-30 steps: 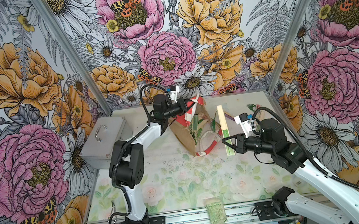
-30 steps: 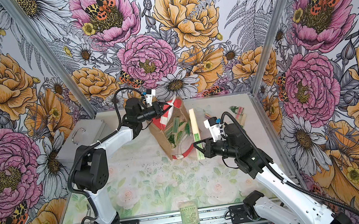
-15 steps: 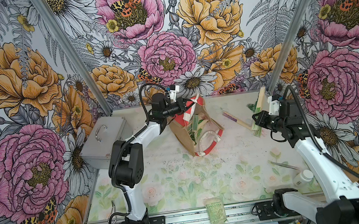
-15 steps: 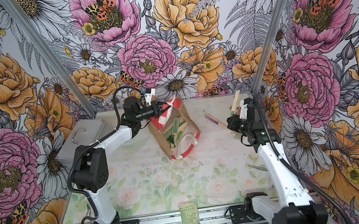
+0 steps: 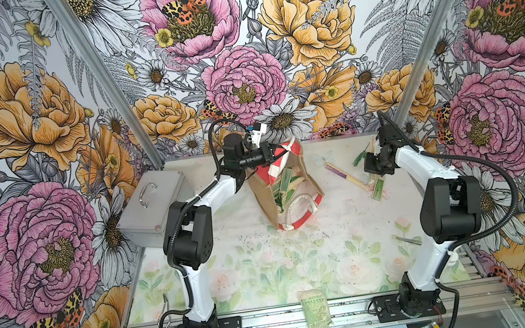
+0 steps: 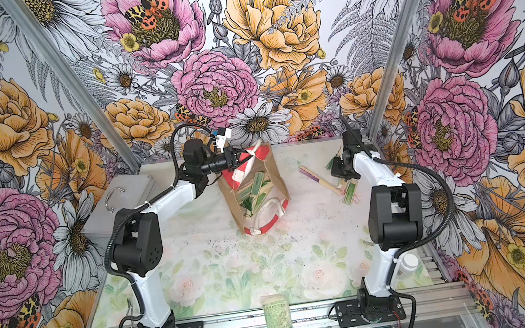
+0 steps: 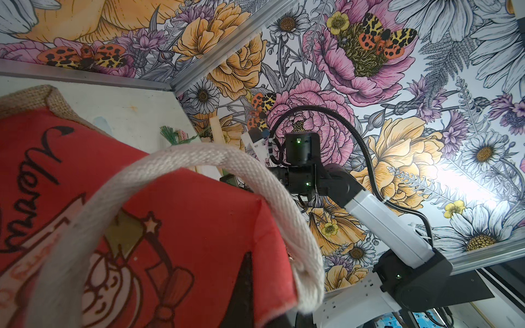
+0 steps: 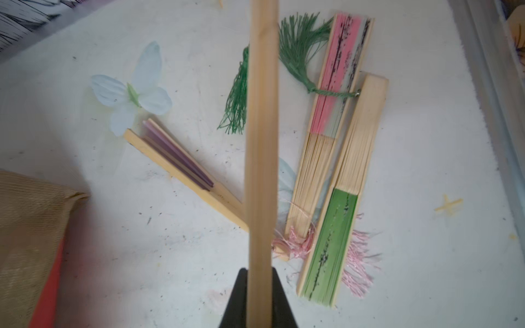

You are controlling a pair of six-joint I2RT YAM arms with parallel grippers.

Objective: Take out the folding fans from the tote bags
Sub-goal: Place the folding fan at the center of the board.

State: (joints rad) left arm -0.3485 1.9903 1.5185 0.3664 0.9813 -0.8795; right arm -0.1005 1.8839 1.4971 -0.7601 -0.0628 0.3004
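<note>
left tool (image 5: 269,156) clamped shut on the tote bag (image 5: 261,203) rim, likely to hold its mouth open; beside the bag, right tool (image 8: 260,284) pinches a fan (image 8: 261,113) above three laid-out fans (image 8: 324,170); more inside.

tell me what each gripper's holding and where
Right gripper: a closed fan, pinched across its wooden ribs, apparently near one end. Left gripper: the tote, by its top rim on the striped side.

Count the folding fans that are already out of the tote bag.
4. The purple fan, pink fan and green fan lie on the table; a fourth fan is clamped in the right gripper. More are in the tote bag, partly hidden.
</note>
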